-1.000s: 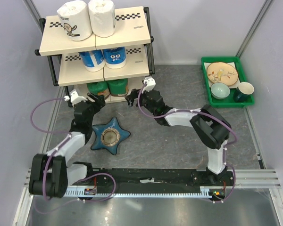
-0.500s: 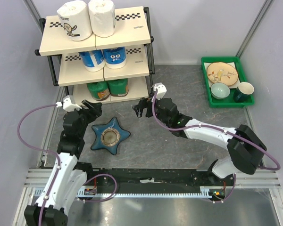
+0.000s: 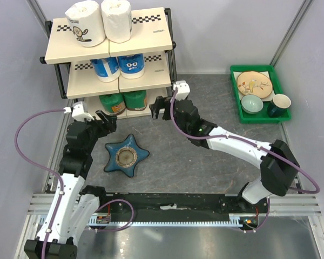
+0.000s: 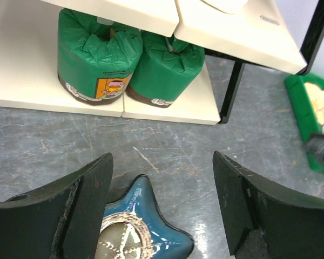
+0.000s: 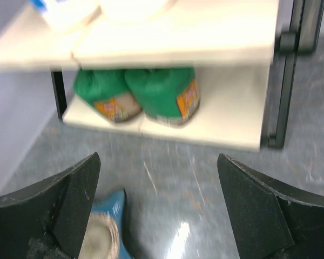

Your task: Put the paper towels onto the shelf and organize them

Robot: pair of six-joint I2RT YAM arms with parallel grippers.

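green paper towels (image 4: pixel 97 59) sit low on the shelf (image 4: pixel 178 102); left gripper (image 4: pixel 162 178) and right gripper (image 5: pixel 159 178) gape empty.

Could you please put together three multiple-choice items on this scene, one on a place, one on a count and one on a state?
1. On which tier of the shelf do the green paper towels stand?
A top; B middle; C bottom.
2. How many white paper towels stand on the top tier?
A one; B two; C four.
3. In what state are the left gripper and the right gripper?
A both open and empty; B both shut on a roll; C one open, one shut.

Answers:
1. C: both wrist views show them on the lowest board.
2. B: two white rolls stand side by side there in the top view.
3. A: each wrist view shows jaws wide apart with nothing between them.
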